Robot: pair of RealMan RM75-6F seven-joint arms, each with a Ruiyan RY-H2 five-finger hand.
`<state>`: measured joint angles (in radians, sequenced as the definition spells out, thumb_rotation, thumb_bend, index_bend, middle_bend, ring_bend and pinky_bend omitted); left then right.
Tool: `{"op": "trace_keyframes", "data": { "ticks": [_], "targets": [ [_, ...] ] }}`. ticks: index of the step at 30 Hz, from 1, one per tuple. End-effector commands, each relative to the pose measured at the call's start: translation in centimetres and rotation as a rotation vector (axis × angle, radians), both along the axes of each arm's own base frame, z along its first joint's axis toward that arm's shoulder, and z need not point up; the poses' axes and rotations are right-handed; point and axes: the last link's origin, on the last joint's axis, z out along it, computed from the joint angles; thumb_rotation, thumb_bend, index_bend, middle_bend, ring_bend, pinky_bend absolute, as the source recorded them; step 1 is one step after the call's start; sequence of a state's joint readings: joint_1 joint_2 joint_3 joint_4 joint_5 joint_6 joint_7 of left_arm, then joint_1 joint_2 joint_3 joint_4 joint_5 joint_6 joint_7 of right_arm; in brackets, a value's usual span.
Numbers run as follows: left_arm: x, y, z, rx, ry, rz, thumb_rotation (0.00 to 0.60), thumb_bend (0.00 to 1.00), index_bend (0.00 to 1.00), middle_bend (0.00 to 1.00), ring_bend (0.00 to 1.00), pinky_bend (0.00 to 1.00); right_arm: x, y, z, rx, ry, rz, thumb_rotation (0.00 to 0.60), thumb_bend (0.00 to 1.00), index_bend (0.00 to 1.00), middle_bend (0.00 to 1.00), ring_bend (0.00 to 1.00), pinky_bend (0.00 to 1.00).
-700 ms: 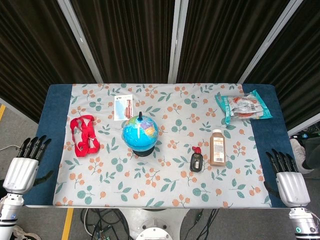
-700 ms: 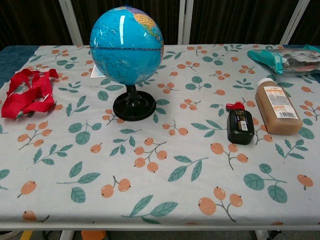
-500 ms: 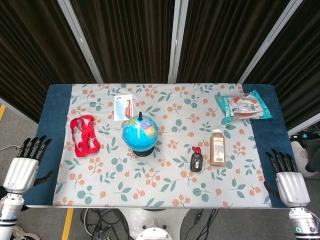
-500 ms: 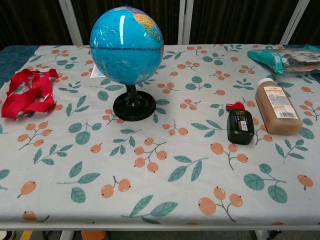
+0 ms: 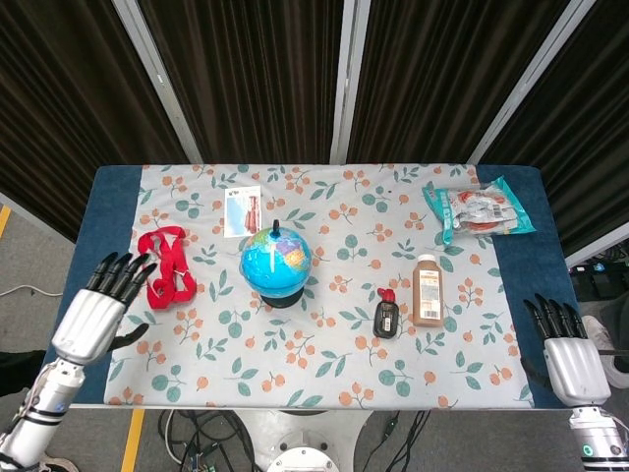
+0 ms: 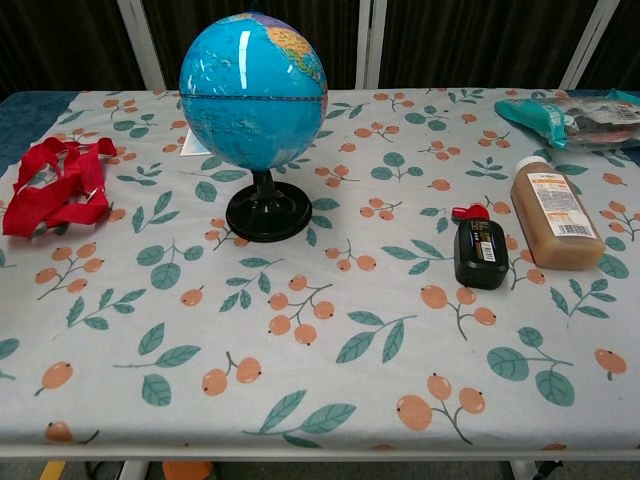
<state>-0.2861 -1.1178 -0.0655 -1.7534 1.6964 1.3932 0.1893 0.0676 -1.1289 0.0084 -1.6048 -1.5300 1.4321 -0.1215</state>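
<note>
My left hand hovers over the table's left edge, fingers spread and empty, its fingertips close to a bunched red strap. My right hand stays off the table's right front corner, fingers straight and holding nothing. A blue globe on a black stand sits mid-table. To its right lie a small black bottle with a red cap and a brown juice bottle. Neither hand shows in the chest view.
A floral cloth covers the blue table. A teal snack bag lies at the back right, a small card behind the globe. Dark curtains hang behind the table.
My left hand has moved up and inward from beside the table toward the red strap, its fingers now fanned. The right hand has barely shifted.
</note>
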Motion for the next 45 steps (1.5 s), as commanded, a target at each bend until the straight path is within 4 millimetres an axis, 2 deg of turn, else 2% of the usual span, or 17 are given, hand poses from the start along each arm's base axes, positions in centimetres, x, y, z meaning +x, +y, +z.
{"op": "trace_keyframes", "data": {
  "ticks": [1,7,13,19,28,45],
  "targets": [
    [4.1,1.6,-1.8,-0.063,0.011,-0.139,0.6,0.18,0.04,0.02,0.0,0.0,0.0,-0.1,0.0,-0.003,0.0,0.003,0.6,0.17,0.0,0.0,0.0,0.0],
    [8.5,3.5,-5.4,-0.136,0.04,-0.262,0.6,0.18,0.04,0.02,0.0,0.0,-0.6,0.0,0.0,-0.006,-0.003,-0.017,0.6,0.17,0.0,0.0,0.0,0.0],
    [10.6,3.8,-7.6,-0.144,0.035,-0.32,0.6,0.18,0.04,0.02,0.0,0.0,-1.0,0.1,0.3,-0.014,-0.01,-0.021,0.6,0.17,0.0,0.0,0.0,0.0],
    [11.9,4.2,-8.8,-0.172,0.049,-0.359,0.6,0.18,0.04,0.02,0.0,0.0,-1.2,0.1,0.3,-0.013,-0.013,-0.025,0.6,0.17,0.0,0.0,0.0,0.0],
    [12.1,4.8,-10.0,-0.193,0.053,-0.352,0.6,0.18,0.04,0.02,0.0,0.0,-1.4,0.1,0.5,-0.018,-0.017,-0.028,0.6,0.17,0.0,0.0,0.0,0.0],
    [10.6,4.5,-9.6,-0.172,0.08,-0.312,0.6,0.18,0.04,0.02,0.0,0.0,-1.4,0.1,0.2,-0.012,-0.013,-0.029,0.6,0.17,0.0,0.0,0.0,0.0]
  ]
}}
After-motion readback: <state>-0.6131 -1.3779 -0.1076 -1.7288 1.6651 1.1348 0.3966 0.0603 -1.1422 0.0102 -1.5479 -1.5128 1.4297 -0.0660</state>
